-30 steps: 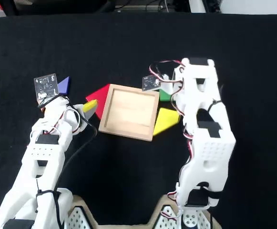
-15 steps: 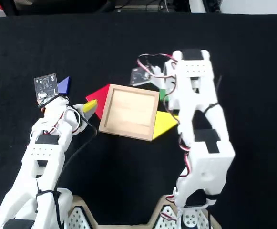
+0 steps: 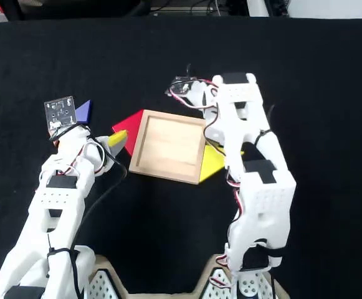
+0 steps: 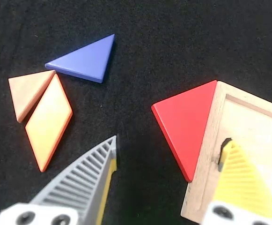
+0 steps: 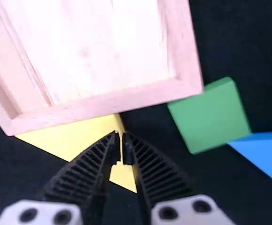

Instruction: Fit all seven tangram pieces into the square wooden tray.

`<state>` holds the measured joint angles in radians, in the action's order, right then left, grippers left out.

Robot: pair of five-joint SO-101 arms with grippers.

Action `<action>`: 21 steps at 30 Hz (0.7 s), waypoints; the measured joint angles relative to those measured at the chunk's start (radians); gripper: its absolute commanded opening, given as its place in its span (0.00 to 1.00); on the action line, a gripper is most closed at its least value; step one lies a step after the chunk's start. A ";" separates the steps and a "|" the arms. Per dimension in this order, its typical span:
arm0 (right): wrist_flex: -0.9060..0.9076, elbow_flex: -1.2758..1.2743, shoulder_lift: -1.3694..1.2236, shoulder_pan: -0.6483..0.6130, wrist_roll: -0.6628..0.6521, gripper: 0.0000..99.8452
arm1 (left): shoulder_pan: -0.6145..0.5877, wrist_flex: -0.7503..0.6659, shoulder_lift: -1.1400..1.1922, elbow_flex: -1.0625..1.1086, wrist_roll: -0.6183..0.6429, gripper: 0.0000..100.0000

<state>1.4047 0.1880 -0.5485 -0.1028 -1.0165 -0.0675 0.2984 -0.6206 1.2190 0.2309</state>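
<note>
The square wooden tray (image 3: 139, 144) lies mid-table with nothing in it. A red triangle (image 3: 128, 124) touches its left rim, and a yellow triangle (image 3: 212, 160) lies at its right corner. My left gripper (image 4: 170, 142) hangs open over the red triangle (image 4: 185, 122) and the tray's rim (image 4: 206, 168). A purple triangle (image 4: 86, 61), a tan triangle (image 4: 27, 89) and an orange parallelogram (image 4: 48, 119) lie further out. My right gripper (image 5: 119, 145) is shut with nothing in it, just above the yellow triangle (image 5: 63, 139) beside the tray's rim (image 5: 103, 104). A green square (image 5: 209, 115) and a blue triangle (image 5: 262, 151) lie close by.
The right arm (image 3: 243, 124) leans over the tray's right edge. The left arm (image 3: 59, 187) stretches up the left side, with its wrist camera's circuit board near the purple triangle (image 3: 84, 111). Black cloth covers the table, with open room in front of the tray.
The right arm has swung left toward the tray's far right corner and now covers the green square in the high view. The left arm has not moved.
</note>
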 measured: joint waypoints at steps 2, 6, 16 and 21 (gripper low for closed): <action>-0.005 -0.041 0.012 -0.009 0.002 0.01 | 0.000 0.000 0.000 0.000 0.000 0.34; -0.083 -0.172 0.140 -0.040 0.034 0.01 | 0.000 0.000 0.000 0.000 0.000 0.34; -0.324 -0.479 0.290 -0.118 0.046 0.01 | 0.000 0.000 0.000 0.000 0.000 0.34; -0.313 -0.483 0.292 -0.118 0.046 0.01 | 0.000 0.000 0.000 0.000 0.000 0.34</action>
<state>1.0917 -0.2954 -0.2570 -0.2209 -0.9705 -0.0675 0.2984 -0.6206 1.2190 0.2309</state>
